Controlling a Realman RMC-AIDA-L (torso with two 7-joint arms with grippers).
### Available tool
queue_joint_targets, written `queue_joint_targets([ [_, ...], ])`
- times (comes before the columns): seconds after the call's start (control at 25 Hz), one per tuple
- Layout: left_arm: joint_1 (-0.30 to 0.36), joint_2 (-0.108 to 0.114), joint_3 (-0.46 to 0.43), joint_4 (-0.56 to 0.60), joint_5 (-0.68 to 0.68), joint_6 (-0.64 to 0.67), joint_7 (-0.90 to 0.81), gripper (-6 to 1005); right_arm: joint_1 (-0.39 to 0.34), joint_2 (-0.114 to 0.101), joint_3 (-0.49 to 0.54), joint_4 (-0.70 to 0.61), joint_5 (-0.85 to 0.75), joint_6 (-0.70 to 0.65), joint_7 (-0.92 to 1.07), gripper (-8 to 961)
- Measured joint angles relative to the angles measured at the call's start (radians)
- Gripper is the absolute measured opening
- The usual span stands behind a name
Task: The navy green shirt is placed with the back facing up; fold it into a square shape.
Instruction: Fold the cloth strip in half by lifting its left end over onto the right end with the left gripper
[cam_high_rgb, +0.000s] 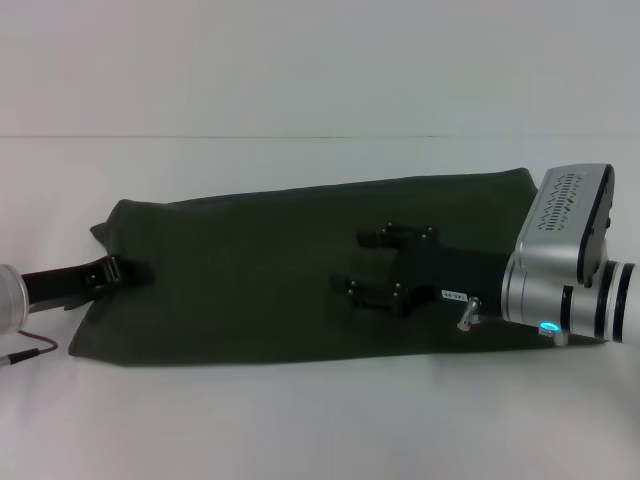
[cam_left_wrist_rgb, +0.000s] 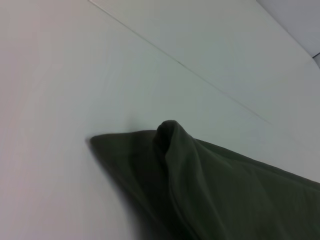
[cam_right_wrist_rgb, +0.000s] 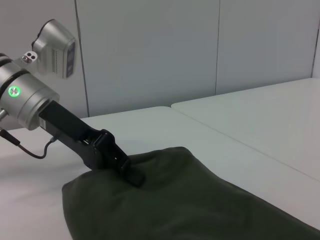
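The navy green shirt lies on the white table as a long dark band, plain side up. My left gripper sits at the shirt's left end, closing on the cloth edge. The right wrist view shows that same left gripper closing on a raised fold of the shirt. In the left wrist view the shirt rises to a small pinched peak. My right gripper hovers over the shirt's right-middle part, fingers spread apart and holding nothing.
The white table extends on all sides of the shirt, with a seam line running across its far part. A thin red-and-black cable trails from my left arm near the shirt's left corner.
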Motion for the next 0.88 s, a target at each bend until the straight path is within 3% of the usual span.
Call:
queue_joint_targets([
  [0.24, -0.002, 0.006, 0.002, 0.002, 0.006, 0.013, 0.000, 89, -0.001, -0.001, -0.002, 0.002, 0.000, -0.002, 0.000, 753],
  [0.32, 0.000, 0.012, 0.002, 0.002, 0.007, 0.019, 0.000, 89, -0.001, -0.001, -0.002, 0.002, 0.000, -0.002, 0.000, 753],
  [0.4, 0.001, 0.027, 0.002, 0.000, 0.010, 0.031, 0.000, 89, -0.001, -0.001, -0.002, 0.002, 0.000, -0.008, 0.000, 753],
  [0.68, 0.034, 0.125, -0.020, 0.038, 0.037, 0.119, -0.046, 88, -0.013, -0.005, 0.003, 0.002, 0.000, -0.041, 0.000, 753],
  [0.88, 0.031, 0.151, -0.083, 0.120, 0.182, 0.175, -0.104, 88, -0.019, -0.006, -0.001, 0.001, 0.000, -0.046, 0.000, 752],
])
